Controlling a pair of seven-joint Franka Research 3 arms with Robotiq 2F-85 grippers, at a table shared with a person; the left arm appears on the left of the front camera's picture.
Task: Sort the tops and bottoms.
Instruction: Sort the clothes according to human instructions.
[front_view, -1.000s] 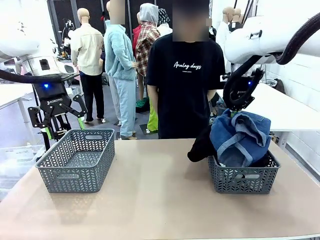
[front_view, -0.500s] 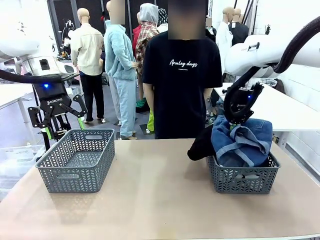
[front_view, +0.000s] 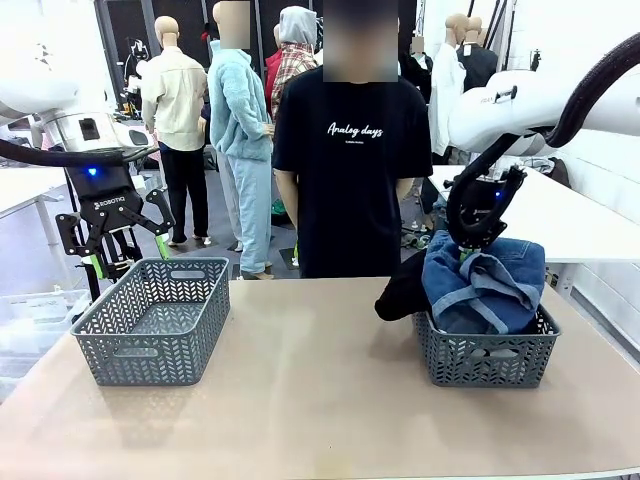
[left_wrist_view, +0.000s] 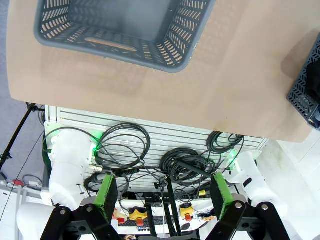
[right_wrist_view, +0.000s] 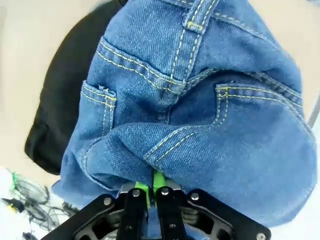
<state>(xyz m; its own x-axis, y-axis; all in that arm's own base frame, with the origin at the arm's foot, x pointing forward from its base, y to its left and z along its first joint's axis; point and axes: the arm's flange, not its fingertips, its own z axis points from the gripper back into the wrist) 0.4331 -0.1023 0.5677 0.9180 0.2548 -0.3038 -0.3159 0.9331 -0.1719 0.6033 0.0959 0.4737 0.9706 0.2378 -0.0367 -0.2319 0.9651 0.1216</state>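
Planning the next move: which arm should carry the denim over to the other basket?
Right. The right gripper is already shut on the denim bottoms atop the right basket. The left gripper hangs open behind the left basket, holding nothing.

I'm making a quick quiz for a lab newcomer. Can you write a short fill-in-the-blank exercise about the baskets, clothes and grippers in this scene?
1. The right gripper is shut on the blue ____ garment.
2. The left gripper hangs open behind the ____ basket.
3. A ____ garment droops over the left rim of the full basket.

Missing words: denim; empty; black
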